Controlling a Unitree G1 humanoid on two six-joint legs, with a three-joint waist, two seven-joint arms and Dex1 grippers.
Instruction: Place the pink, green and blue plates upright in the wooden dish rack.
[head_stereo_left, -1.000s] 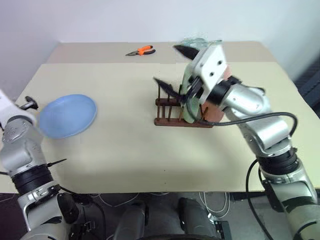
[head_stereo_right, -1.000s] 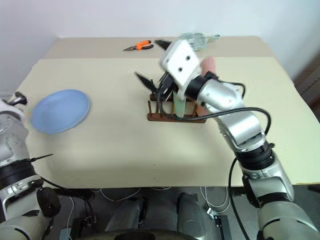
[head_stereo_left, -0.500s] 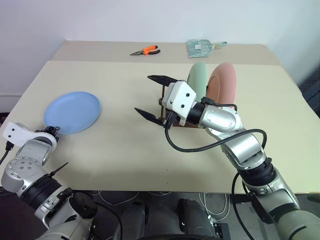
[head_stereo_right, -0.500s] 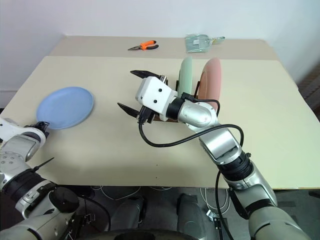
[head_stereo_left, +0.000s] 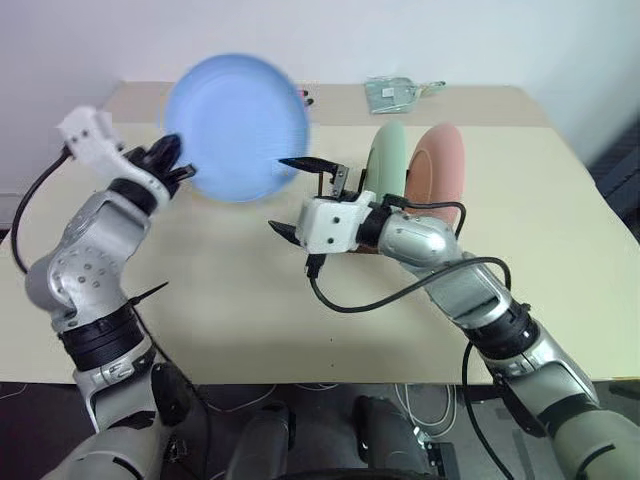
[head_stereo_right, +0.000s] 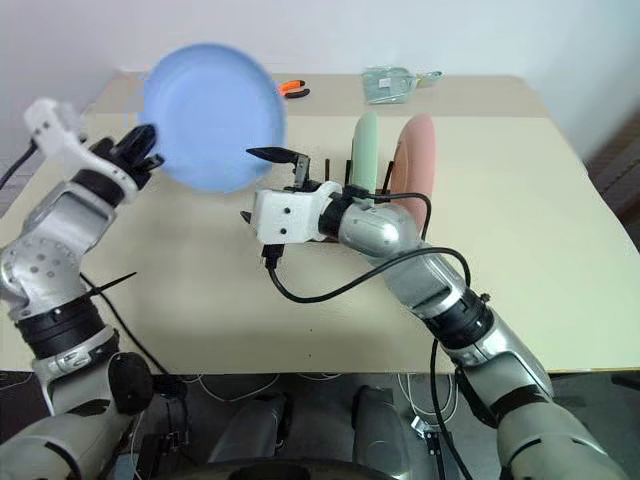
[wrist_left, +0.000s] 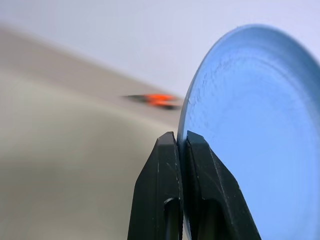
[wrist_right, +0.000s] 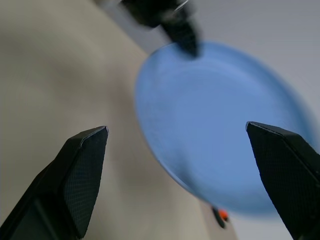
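Above the beige table (head_stereo_left: 250, 300), the left gripper (head_stereo_left: 172, 160) pinches the blue plate (head_stereo_left: 238, 127) at its nine-o'clock rim; the right gripper (head_stereo_left: 292, 195), spread, should clamp squarely before any handover.

The left arm is raised at the left side, bent at the elbow, with the forearm angled up and inward. The left claw (head_stereo_left: 172, 160) is carried above the counter (head_stereo_left: 200, 300), and its two black fingers (wrist_left: 165, 190) are pressed together on the rim of the blue plate (head_stereo_left: 237, 127), which is held on edge in the air. The right arm is stretched across the middle toward the left, roughly level. The right claw (head_stereo_left: 295, 195) is held with its fingers (wrist_right: 82, 170) spread wide apart, nothing between them, facing the blue plate's face.
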